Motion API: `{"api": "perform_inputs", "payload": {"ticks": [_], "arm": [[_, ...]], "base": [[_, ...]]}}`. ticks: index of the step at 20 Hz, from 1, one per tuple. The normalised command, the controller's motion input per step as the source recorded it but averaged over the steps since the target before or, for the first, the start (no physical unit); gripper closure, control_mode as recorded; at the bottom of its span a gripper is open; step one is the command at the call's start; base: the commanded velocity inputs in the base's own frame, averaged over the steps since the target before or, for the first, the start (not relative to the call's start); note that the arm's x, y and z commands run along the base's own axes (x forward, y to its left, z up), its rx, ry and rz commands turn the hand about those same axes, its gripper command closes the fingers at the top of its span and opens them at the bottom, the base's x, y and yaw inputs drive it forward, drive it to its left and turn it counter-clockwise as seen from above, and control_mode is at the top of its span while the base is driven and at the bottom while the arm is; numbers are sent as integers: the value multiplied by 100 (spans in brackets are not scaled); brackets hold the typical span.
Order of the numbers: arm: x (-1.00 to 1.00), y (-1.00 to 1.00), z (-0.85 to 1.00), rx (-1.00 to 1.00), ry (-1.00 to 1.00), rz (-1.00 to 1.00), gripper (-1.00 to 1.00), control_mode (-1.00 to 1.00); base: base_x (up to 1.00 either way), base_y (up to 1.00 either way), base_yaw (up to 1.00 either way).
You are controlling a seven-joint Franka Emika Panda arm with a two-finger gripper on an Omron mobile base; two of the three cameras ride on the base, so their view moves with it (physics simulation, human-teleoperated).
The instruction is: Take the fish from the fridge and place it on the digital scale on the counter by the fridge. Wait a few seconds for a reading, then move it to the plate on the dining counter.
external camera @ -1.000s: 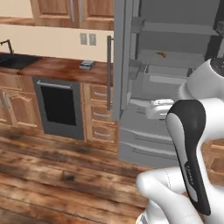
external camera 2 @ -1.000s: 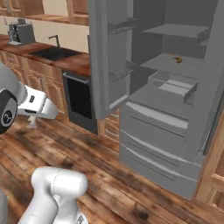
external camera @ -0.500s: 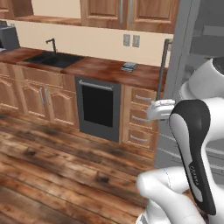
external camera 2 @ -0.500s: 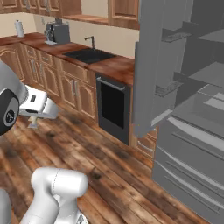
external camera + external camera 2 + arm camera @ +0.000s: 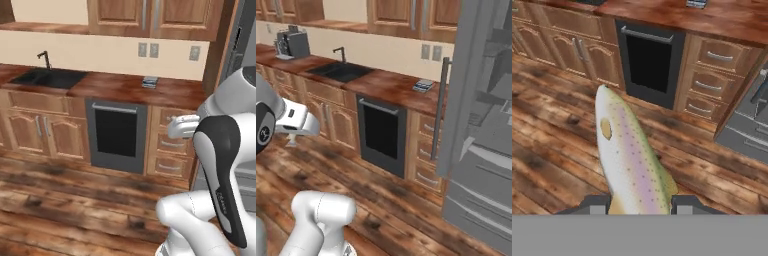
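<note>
Wood floor (image 5: 557,140) wide open below — fingers (image 5: 594,204) clamped on fish (image 5: 629,160); counter (image 5: 712,17) edge w/ scale (image 5: 696,3) ahead.

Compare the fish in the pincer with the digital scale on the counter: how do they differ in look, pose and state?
The fish is long, rounded, pale and speckled; the digital scale is a flat box, dark-sided with a pale top. The fish is held above the floor, clamped in the pincer; the scale rests on the counter with nothing on it. Both are small.
</note>
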Motion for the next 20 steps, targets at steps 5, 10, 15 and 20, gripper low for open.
{"api": "perform_inputs", "payload": {"ticks": [5,10,15,20], "arm": [[0,0,0,0,0,0,100,100],[0,0,0,0,0,0,100,100],[0,0,0,0,0,0,100,100],[0,0,0,0,0,0,100,100]], "base": [[100,68,-56],[100,58,-52],[100,44,-52],[92,49,-52]]}}
